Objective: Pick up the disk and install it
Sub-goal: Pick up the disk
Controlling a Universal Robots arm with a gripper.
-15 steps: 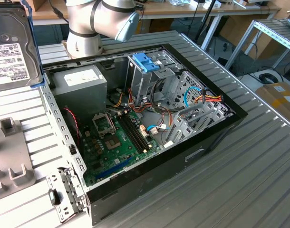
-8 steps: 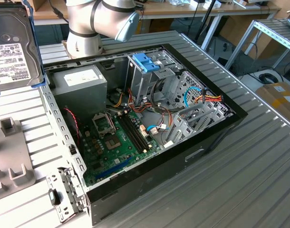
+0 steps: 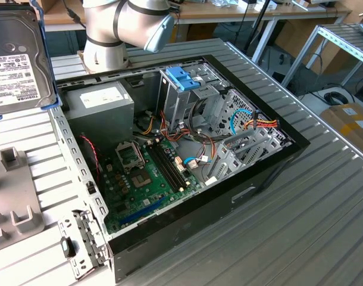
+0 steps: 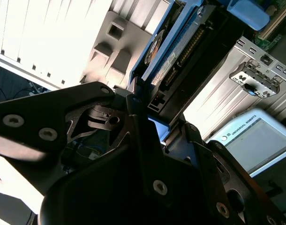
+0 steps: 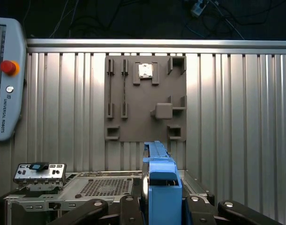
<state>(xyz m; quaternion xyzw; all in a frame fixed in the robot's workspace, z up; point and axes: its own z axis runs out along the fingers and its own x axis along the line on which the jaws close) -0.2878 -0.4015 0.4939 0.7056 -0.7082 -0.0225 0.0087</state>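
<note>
Clamping one end of the disk, the black metal pincer holds it edge-on between two bolted fingers, shut tight on its light blue plastic frame. In the exterior view the disk hangs at the exterior view's left, a flat silver-grey slab with a white label, raised off the ribbed aluminium desk. One grey moulded fixture plate with raised blocks lies on the desk. One open black computer case holds a green motherboard, one grey power-supply box and one perforated metal cage topped by a blue handle. Red, orange and blue cables crowd beside the cage.
</note>
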